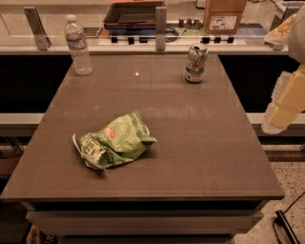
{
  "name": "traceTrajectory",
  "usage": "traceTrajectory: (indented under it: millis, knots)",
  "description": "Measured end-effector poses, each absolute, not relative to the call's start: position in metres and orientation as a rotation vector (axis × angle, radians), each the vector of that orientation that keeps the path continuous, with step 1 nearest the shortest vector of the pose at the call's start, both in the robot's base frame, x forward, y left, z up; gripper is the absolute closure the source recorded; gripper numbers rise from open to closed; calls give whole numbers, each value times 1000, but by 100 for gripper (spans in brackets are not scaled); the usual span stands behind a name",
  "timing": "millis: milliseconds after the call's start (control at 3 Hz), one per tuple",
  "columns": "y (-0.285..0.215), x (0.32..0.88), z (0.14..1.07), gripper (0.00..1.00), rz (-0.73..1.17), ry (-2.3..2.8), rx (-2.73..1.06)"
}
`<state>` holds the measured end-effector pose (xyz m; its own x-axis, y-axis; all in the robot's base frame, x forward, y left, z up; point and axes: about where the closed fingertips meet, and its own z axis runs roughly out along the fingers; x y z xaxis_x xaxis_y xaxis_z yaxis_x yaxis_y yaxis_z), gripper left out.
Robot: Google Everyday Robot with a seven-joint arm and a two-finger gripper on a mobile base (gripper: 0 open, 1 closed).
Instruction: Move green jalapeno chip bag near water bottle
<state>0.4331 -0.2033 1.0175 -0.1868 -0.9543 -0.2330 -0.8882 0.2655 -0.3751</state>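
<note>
The green jalapeno chip bag (114, 141) lies crumpled on the brown table, left of the middle and toward the front. The water bottle (78, 45) stands upright at the table's far left corner, well behind the bag. My gripper (282, 106) hangs at the right edge of the view, beyond the table's right side, far from both the bag and the bottle. It holds nothing that I can see.
A green-and-white soda can (196, 62) stands at the far right of the table (200, 143). A glass rail with metal posts (160, 21) runs behind the table. A cardboard box (223, 16) and a dark tray (133, 13) sit beyond it.
</note>
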Motion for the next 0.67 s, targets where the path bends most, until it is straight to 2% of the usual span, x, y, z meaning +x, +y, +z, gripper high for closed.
traceTrajectory:
  millis: [333, 667]
  knots:
    - [-202, 433, 1020, 0, -216, 2121, -1667]
    - [-193, 430, 1017, 0, -137, 2072, -1674]
